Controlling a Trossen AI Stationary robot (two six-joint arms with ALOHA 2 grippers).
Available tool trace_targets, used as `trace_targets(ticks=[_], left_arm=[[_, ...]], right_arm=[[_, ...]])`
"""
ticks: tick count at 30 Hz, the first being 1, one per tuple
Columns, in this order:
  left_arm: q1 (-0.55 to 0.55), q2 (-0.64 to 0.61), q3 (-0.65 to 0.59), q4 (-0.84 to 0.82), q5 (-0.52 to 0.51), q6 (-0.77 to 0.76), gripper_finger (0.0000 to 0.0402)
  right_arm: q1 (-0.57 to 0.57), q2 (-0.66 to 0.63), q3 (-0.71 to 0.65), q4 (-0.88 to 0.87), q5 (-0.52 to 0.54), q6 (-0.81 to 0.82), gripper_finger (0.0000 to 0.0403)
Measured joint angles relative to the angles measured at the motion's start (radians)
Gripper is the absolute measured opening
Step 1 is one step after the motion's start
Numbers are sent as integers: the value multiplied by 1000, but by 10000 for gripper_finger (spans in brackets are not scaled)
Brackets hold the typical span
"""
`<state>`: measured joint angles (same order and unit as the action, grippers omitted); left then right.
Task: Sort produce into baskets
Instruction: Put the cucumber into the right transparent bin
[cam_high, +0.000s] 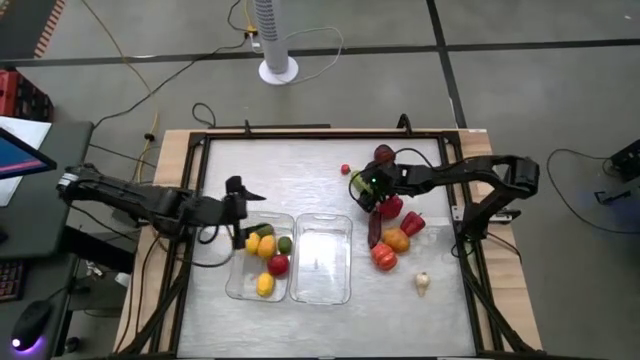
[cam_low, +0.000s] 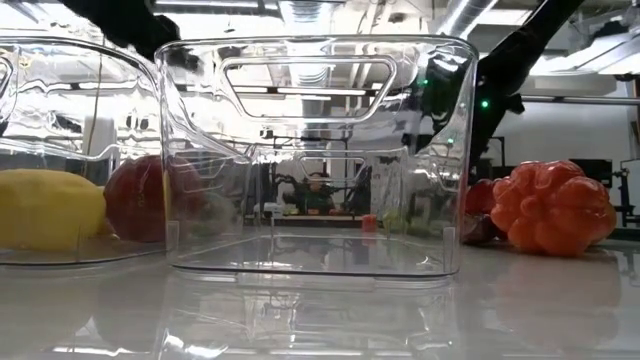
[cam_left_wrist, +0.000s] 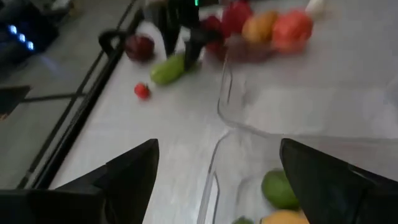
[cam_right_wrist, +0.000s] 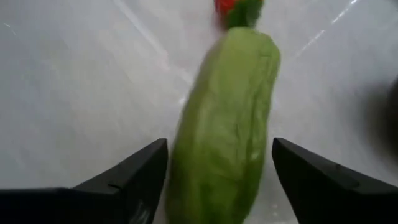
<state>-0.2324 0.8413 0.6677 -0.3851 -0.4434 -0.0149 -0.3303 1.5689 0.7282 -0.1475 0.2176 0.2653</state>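
Green vegetable (cam_right_wrist: 224, 124) between right end effector (cam_right_wrist: 217, 177) fingers

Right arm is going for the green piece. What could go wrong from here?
1. The right gripper is open astride the long green piece, which lies loose on the table; an off-centre close may roll it away.
2. A small red piece sits just beyond and could get knocked.
3. The left gripper hovers by the left basket; the arms might crowd at the empty right basket.
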Motion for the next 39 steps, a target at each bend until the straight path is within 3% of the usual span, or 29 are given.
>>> trace_targets(ticks=[9, 14, 19, 22, 27, 33, 36, 39], left_arm=[[-13, -137, -2, 3, 1, -4, 320], [-13, -136, -2, 10, 0, 13, 320], [-13, -131, 0, 181, -12, 110, 320], [-11, -129, 24, 312, -33, 231, 320], [-10, -130, 95, 412, -43, 357, 320], [-10, -128, 113, 460, 20, 370, 320], [-11, -115, 110, 499, 116, 354, 320], [-17, -103, 110, 498, 155, 349, 320]], right_arm=[[2, -1, 0, 14, -3, -4, 181], [11, -30, 18, -47, -10, -7, 181], [61, -137, 131, -170, 16, -30, 181], [155, -210, 205, -168, 9, -90, 194], [365, -284, 255, -113, -144, -143, 212], [566, -228, 256, 90, -37, -180, 232], [594, -160, 267, 167, -10, -181, 253], [580, -97, 321, 126, -9, -133, 277]])
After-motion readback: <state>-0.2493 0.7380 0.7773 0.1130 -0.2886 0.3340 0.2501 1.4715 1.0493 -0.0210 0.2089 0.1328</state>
